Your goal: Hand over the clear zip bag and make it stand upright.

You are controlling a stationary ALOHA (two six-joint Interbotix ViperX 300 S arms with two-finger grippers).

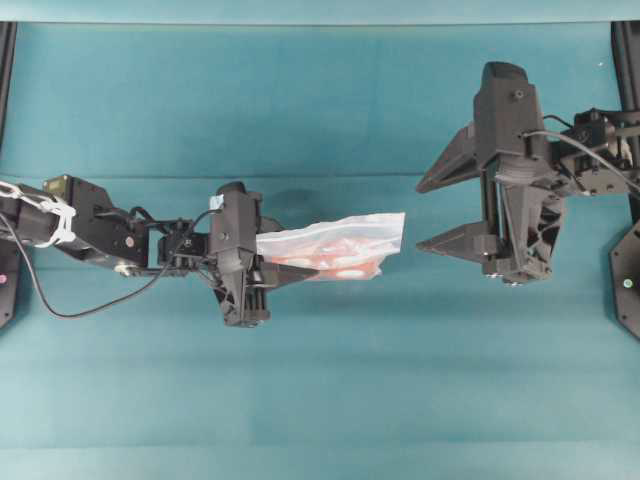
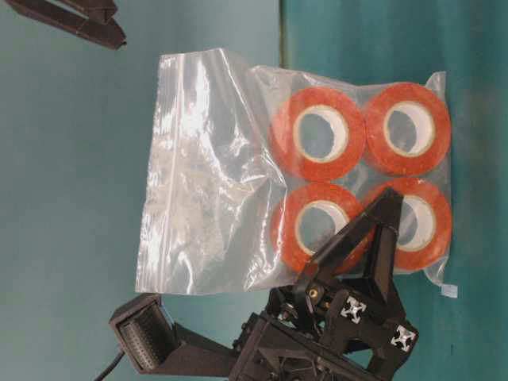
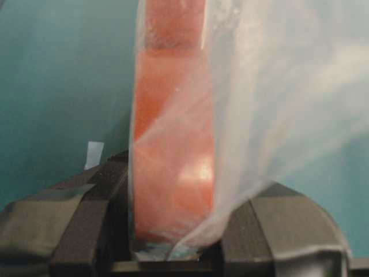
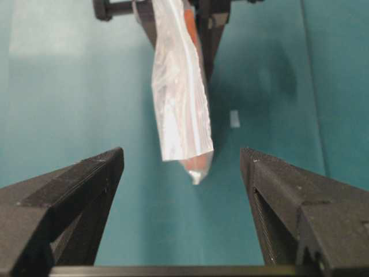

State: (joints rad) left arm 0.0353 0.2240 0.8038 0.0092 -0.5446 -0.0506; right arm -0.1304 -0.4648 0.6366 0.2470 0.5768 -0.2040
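The clear zip bag [image 1: 345, 243] holds orange tape rolls [image 2: 317, 135] with white cores. My left gripper [image 1: 285, 268] is shut on the bag's roll end and holds it in the air, edge-on, with the empty plastic end pointing up. In the left wrist view an orange roll [image 3: 173, 144] inside the bag sits between the left gripper's [image 3: 173, 234] jaws. My right gripper [image 1: 422, 216] is open and empty, just right of the bag's free end. In the right wrist view the bag [image 4: 181, 98] hangs ahead of the open right gripper [image 4: 181, 164], not between its fingers.
The teal table [image 1: 320, 380] lies under both arms. A small white scrap [image 4: 234, 118] lies on it below the bag and also shows in the left wrist view [image 3: 92, 154]. Black frame posts [image 1: 625, 60] stand at the far edges.
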